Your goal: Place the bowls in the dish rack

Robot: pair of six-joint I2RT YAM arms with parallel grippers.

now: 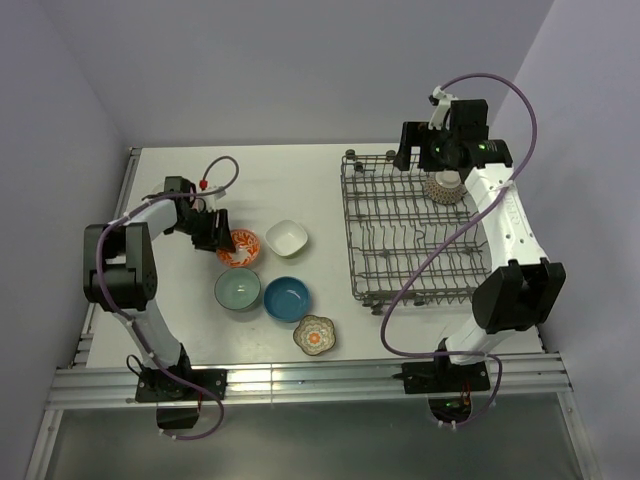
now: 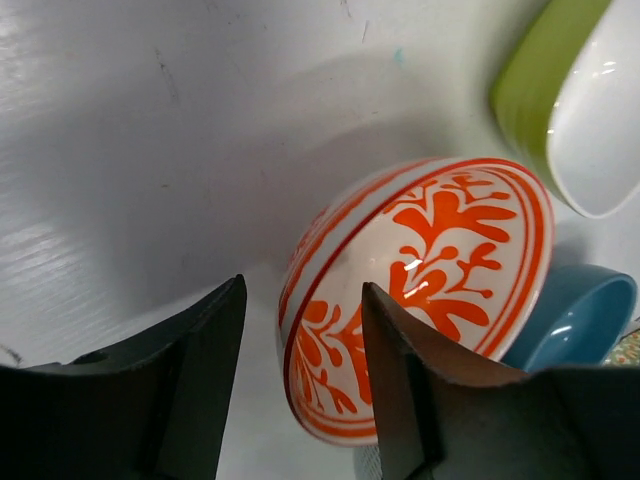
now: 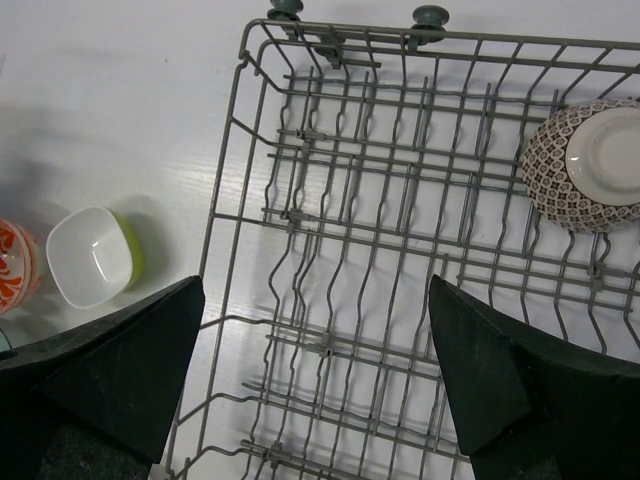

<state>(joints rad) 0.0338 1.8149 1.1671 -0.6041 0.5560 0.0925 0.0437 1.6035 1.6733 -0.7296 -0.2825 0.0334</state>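
1. The left fingers (image 2: 200, 400) are at the orange-white bowl (image 2: 440, 260), left of centre on the tabletop (image 1: 180, 180).
2. They stand partly apart astride the bowl's rim, one finger over the patterned inside and the other outside the wall. A slim gap shows between the outer finger and the wall, so they are not clamped on it.
3. The orange-white bowl sits upright, its inside facing the wrist camera.
4. The white squarish bowl (image 1: 287, 237), green underneath, lies just to its right.
5. The pale teal bowl (image 1: 238, 289) and the deep blue bowl (image 1: 287, 298) sit side by side nearer the arms. The floral bowl (image 1: 315, 335) is nearest, to the right of the blue one.
6. The dish rack (image 1: 415, 240) fills the right half of the tabletop.
7. The grey patterned bowl (image 3: 585, 165) rests in the rack's far right corner, turned so that its pale foot shows.
8. The right fingers (image 3: 120, 360) hang spread wide above the rack's far end, holding nothing.
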